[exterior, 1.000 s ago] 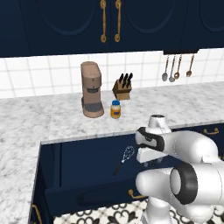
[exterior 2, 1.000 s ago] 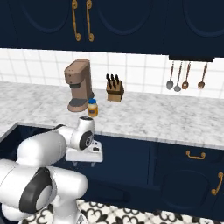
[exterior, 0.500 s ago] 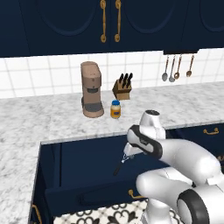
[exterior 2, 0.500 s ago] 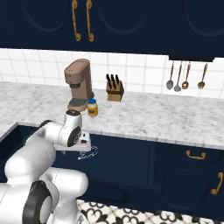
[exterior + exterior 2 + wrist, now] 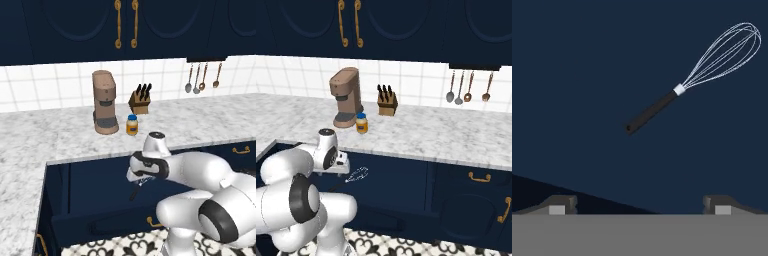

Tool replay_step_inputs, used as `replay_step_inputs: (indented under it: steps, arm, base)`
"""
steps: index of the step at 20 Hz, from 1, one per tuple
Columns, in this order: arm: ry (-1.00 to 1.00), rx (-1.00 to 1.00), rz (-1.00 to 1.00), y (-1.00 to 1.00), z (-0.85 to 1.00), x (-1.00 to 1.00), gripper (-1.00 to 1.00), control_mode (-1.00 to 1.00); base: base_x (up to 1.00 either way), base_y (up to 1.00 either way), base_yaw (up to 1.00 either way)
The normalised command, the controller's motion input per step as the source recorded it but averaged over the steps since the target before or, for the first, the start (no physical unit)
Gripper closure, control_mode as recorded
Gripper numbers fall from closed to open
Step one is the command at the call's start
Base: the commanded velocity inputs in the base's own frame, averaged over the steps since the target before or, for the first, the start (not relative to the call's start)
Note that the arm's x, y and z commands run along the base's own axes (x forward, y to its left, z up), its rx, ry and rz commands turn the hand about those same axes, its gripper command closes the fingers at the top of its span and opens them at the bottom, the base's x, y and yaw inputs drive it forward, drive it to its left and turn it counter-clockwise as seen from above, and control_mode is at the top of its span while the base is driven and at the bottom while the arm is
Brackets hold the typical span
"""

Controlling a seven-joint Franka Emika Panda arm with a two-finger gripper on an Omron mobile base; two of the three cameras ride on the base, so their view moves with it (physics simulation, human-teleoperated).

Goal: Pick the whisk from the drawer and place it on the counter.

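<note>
Gripper (image 5: 639, 205), its fingertips spread wide and holding nothing, has swung leftward over the open drawer (image 5: 75, 220) in the last second and now hangs above the whisk (image 5: 687, 82). That whisk lies flat on the drawer floor, toward one o'clock in the hand view, so descent seems next, tabletop (image 5: 45, 137) afterwards.

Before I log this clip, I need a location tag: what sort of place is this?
A rendered home kitchen: a marble counter with a coffee maker and knife block, and utensils hanging on the tiled wall.
</note>
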Motion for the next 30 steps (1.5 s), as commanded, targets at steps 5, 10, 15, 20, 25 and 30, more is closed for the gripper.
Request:
replay_step_inputs:
  steps: [5,10,15,20,25,30]
  arm:
    - [0.0,-0.01,-0.14,0.04,-0.52,0.04,-1.0,-1.0]
    - [0.0,-0.02,-0.21,0.0,-0.57,0.18,-1.0,-1.0]
    - [0.0,0.0,-0.15,0.0,-0.47,0.16,-1.0,-1.0]
    - [0.0,0.0,-0.05,0.15,-0.23,0.27,-1.0,-1.0]
    - [0.0,-0.02,-0.03,0.28,-0.23,0.32,-1.0,-1.0]
    - [0.0,-0.03,-0.03,0.25,-0.21,0.34,-1.0,-1.0]
  base:
    - [0.0,0.0,0.0]
    - [0.0,0.0,0.0]
    - [0.0,0.0,0.0]
    - [0.0,0.0,0.0]
    - [0.0,0.0,0.0]
    - [0.0,0.0,0.0]
